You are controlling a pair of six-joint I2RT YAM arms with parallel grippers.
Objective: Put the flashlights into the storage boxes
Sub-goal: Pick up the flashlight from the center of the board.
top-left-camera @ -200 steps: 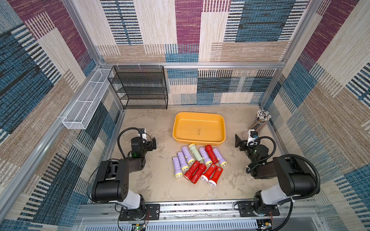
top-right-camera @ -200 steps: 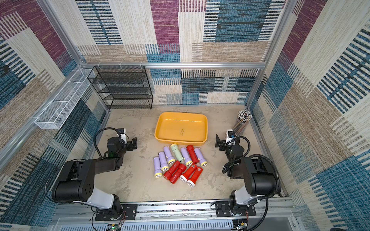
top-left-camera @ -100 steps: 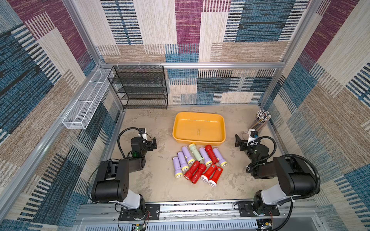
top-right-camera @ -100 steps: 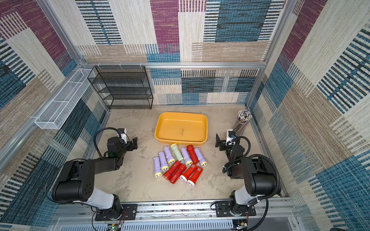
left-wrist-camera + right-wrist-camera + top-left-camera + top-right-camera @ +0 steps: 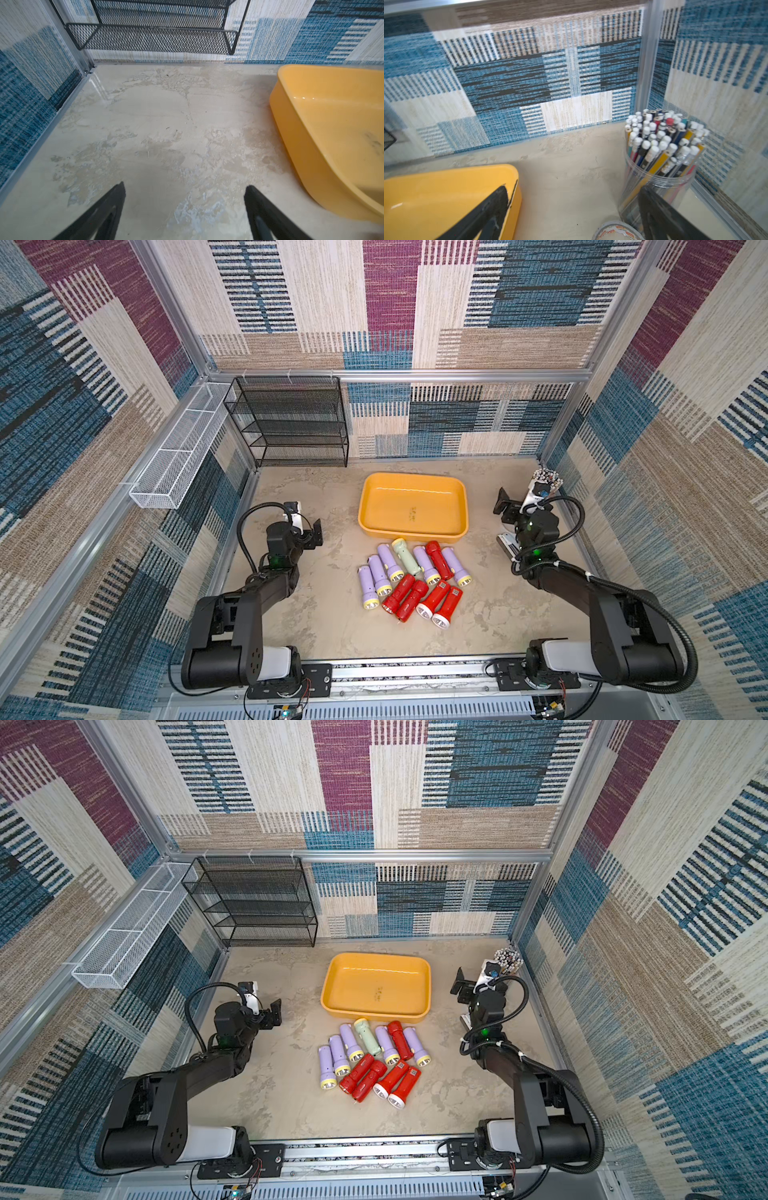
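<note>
The left gripper [image 5: 185, 187] hangs with its jaws spread wide and nothing between them, over bare table [image 5: 158, 124] to the left of the yellow tray [image 5: 291, 116]. The right gripper [image 5: 573, 189] is spread just as wide and holds nothing. It sits over the table between the tray's right side and a clear cup [image 5: 660, 172]. The cup is packed with upright pencils [image 5: 652, 135] and stands in the far right corner, with a roll of tape [image 5: 616, 230] just beside it.

The tray's whole yellow floor shows in both top views, with a small dark mark near its middle. All eleven flashlights [image 5: 411, 597] lie flat on the table in a tight cluster just in front of the tray's near wall, between the two arms and well apart from both grippers.

- The five lilac flashlights [image 5: 426, 566] have their long axes running from the tray toward the robot. Their yellow heads face the robot and lean slightly to its right.
- The pale green flashlight [image 5: 406, 559] lies among them the other way round, its head just beside the tray wall.
- Four red flashlights [image 5: 432, 599] form the nearer row. Their silver lenses point toward the robot and to its left.
- A fifth red one sits in the lilac row, and I cannot tell which way it points.

A black mesh rack [image 5: 291, 423] stands against the back wall. A white wire basket [image 5: 178, 460] hangs on the left wall.
</note>
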